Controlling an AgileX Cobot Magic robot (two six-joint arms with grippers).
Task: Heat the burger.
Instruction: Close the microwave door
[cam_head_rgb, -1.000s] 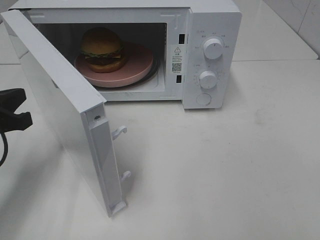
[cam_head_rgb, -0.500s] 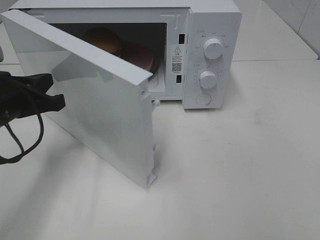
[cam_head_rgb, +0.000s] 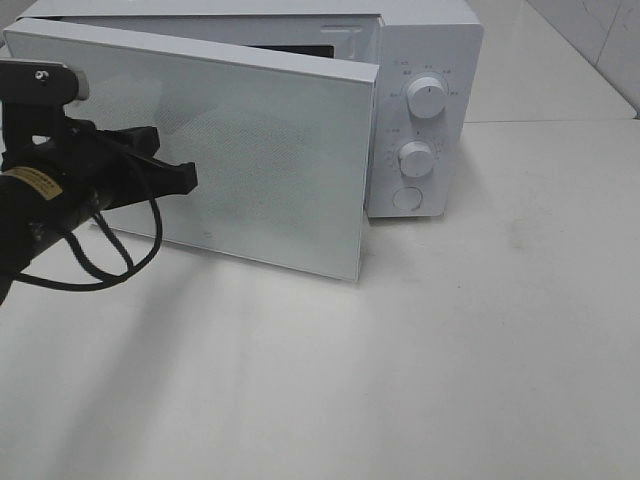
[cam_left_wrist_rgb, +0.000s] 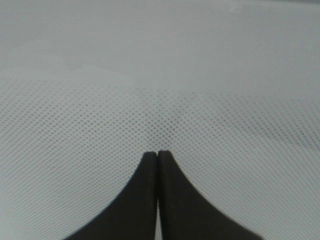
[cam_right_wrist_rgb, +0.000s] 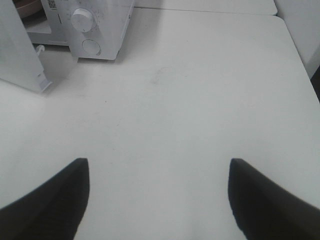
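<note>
The burger is hidden behind the white microwave door (cam_head_rgb: 250, 150), which stands nearly closed with a narrow gap at its right edge. My left gripper (cam_head_rgb: 188, 180) is shut, and its tips rest against the door's dotted front. In the left wrist view the gripper (cam_left_wrist_rgb: 158, 153) has its two black fingers pressed together right at that dotted panel. My right gripper (cam_right_wrist_rgb: 157, 167) is open over the bare table with nothing between its fingers; it is out of the high view. A sliver of a pink plate (cam_right_wrist_rgb: 24, 5) shows inside the oven.
The white microwave (cam_head_rgb: 425, 40) stands at the back of the white table (cam_head_rgb: 450, 350). It has two round knobs (cam_head_rgb: 427, 97) (cam_head_rgb: 415, 157) and a round button (cam_head_rgb: 406, 198) on its right panel. A black cable (cam_head_rgb: 100, 265) loops under my left arm.
The left gripper has moved right against the door and swung it from wide open to nearly closed. The burger and plate, seen a second ago, are now covered. The right gripper has not changed.
</note>
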